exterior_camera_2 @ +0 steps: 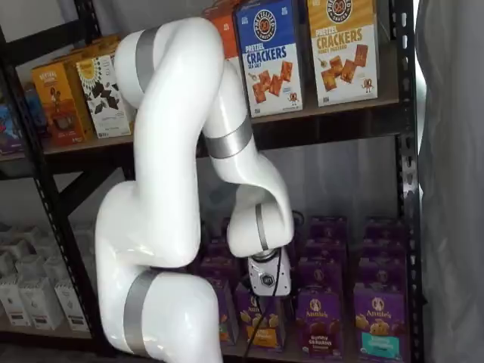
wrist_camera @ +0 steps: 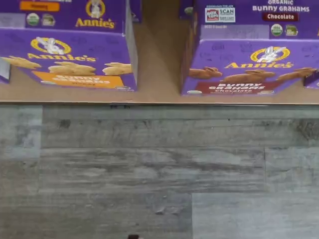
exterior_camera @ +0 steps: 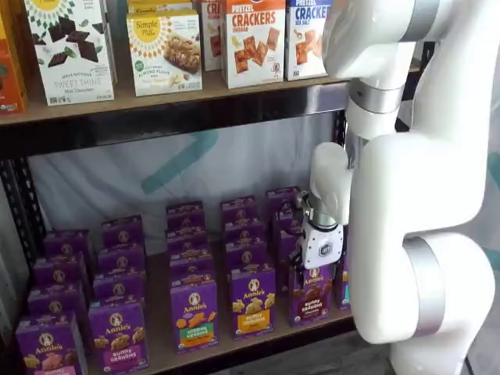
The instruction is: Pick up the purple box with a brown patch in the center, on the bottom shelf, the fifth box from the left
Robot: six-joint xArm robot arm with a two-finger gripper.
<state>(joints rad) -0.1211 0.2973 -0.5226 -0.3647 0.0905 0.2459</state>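
Observation:
The purple box (wrist_camera: 249, 64) with the brown "Chocolate" band stands upright at the front edge of the bottom shelf (wrist_camera: 154, 94), with more purple cartons behind it. In both shelf views it sits at the front of its row (exterior_camera: 310, 297) (exterior_camera_2: 318, 321). My gripper (exterior_camera: 319, 264) (exterior_camera_2: 268, 293) hangs just in front of the shelf, slightly above this box's top and apart from it. Its white body shows, but the black fingers are not plain to see. Nothing is held, and the jaws stand wide open.
An orange-banded purple carton (wrist_camera: 75, 59) (exterior_camera: 251, 301) stands beside the brown one with a bare gap of board between them. Rows of purple cartons fill the shelf. Cracker boxes (exterior_camera: 254, 39) sit on the shelf above. Grey plank floor (wrist_camera: 149, 174) lies below the rail.

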